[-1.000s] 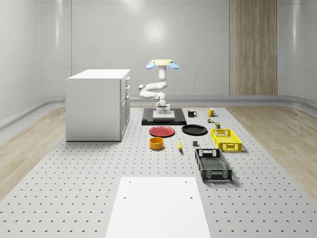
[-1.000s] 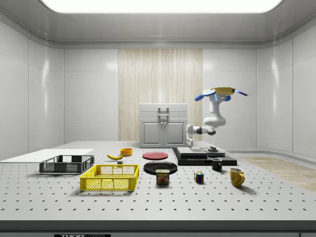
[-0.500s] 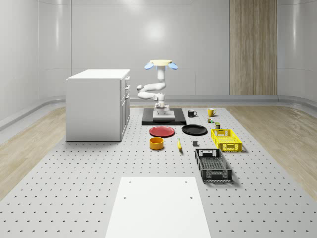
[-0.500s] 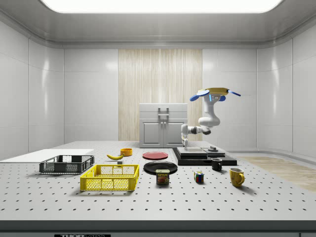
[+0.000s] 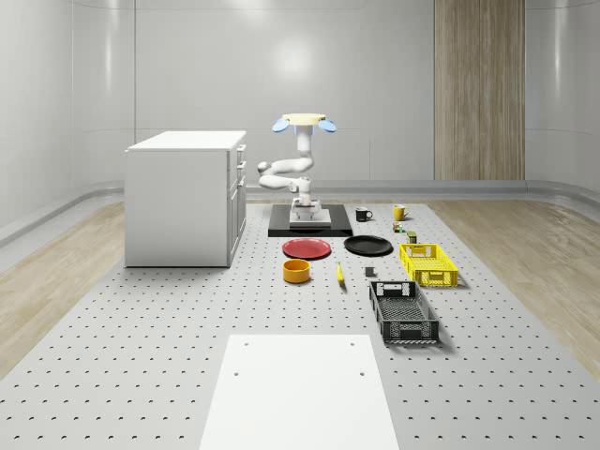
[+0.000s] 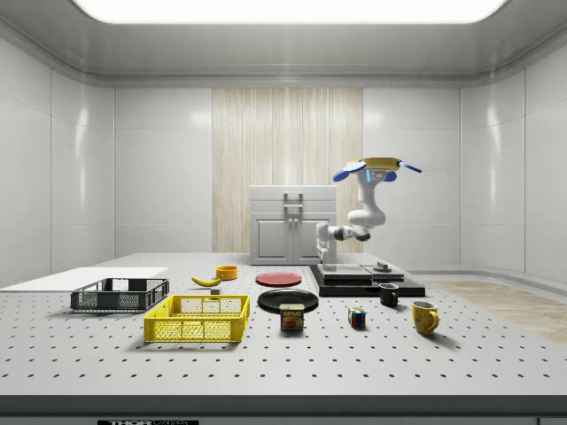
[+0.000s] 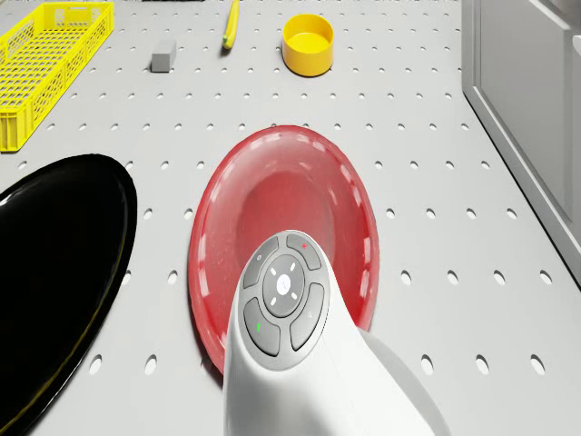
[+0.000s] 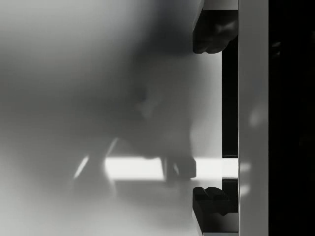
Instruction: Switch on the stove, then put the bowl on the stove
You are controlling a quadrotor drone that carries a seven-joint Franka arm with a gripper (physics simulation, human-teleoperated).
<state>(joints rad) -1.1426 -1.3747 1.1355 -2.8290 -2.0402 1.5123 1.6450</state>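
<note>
Though small, the yellow bowl [image 5: 297, 271] at lower centre of the whole-scene view looks light, rigid and smooth-walled; its thin open rim seems the best hold, one finger inside and one outside. Beyond the red plate [image 5: 307, 248], the stove [image 5: 310, 223] sits mid-frame on the desk [image 5: 141, 319], with the drone [image 5: 304, 121] hovering above. The claw is open.

Glossy red plate [image 7: 286, 222], glossy black plate [image 7: 54, 263], matt perforated table [image 7: 436, 136], smooth yellow bowl [image 7: 308, 44].
</note>
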